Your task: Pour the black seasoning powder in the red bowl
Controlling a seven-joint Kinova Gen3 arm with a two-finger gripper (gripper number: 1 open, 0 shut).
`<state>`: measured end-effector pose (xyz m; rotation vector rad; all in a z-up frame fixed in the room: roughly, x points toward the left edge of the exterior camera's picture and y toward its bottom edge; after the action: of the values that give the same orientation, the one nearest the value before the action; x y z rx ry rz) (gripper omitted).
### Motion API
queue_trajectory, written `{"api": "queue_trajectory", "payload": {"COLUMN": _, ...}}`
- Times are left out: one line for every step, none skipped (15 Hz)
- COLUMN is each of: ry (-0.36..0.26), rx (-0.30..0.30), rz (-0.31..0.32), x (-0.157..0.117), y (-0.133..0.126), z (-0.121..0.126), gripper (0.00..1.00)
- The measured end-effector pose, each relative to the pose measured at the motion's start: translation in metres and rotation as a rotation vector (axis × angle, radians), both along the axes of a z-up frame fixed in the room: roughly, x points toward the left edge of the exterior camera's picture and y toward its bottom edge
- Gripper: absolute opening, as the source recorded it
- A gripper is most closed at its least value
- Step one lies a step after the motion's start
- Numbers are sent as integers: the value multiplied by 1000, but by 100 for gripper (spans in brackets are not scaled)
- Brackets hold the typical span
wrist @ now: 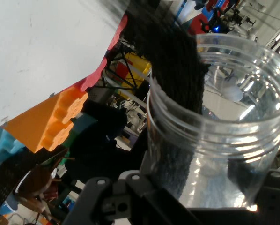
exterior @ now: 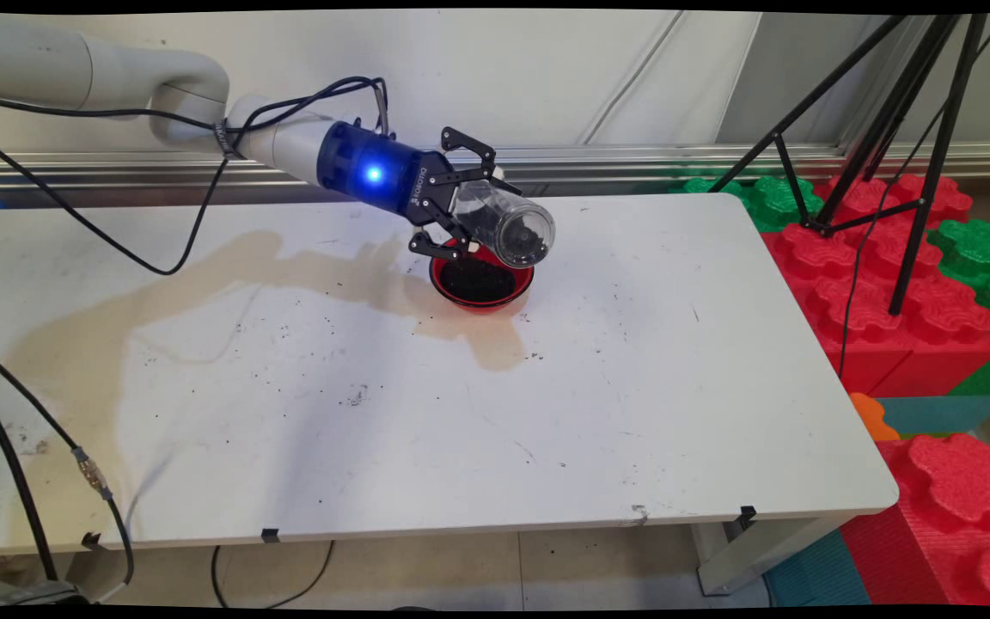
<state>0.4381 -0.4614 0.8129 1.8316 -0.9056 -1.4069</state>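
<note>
Main view: our gripper [exterior: 467, 199] clenches a clear jar [exterior: 508, 225] tipped above the red bowl [exterior: 481, 282].
We judge it light, stiff, slippery; mid-body hold suits.

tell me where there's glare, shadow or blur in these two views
Main view: sharp; the arm throws a soft brownish shadow across the table toward the red bowl, and a blue light glows on the wrist. Hand view: bright highlights streak the clear jar; the dark grains inside smear into a blur, and the room behind is cluttered and soft.
</note>
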Motion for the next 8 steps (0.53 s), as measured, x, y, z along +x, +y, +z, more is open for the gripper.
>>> {"api": "queue_trajectory", "payload": {"ry": 1, "rx": 4, "rz": 2, "x": 0, "y": 0, "z": 0, "gripper": 0}}
{"api": "queue_trajectory", "payload": {"ry": 1, "rx": 6, "rz": 3, "x": 0, "y": 0, "z": -1, "gripper": 0}}
{"api": "queue_trajectory", "payload": {"ry": 3, "rx": 9, "rz": 4, "x": 0, "y": -1, "z": -1, "gripper": 0}}
{"api": "queue_trajectory", "payload": {"ry": 3, "rx": 11, "rz": 5, "x": 0, "y": -1, "z": -1, "gripper": 0}}
{"api": "queue_trajectory", "payload": {"ry": 4, "rx": 13, "rz": 5, "x": 0, "y": -1, "z": -1, "gripper": 0}}
{"api": "queue_trajectory", "payload": {"ry": 5, "rx": 15, "rz": 6, "x": 0, "y": -1, "z": -1, "gripper": 0}}
{"api": "queue_trajectory", "payload": {"ry": 5, "rx": 17, "rz": 7, "x": 0, "y": -1, "z": -2, "gripper": 0}}
{"api": "queue_trajectory", "payload": {"ry": 6, "rx": 19, "rz": 7, "x": 0, "y": -1, "z": -2, "gripper": 0}}
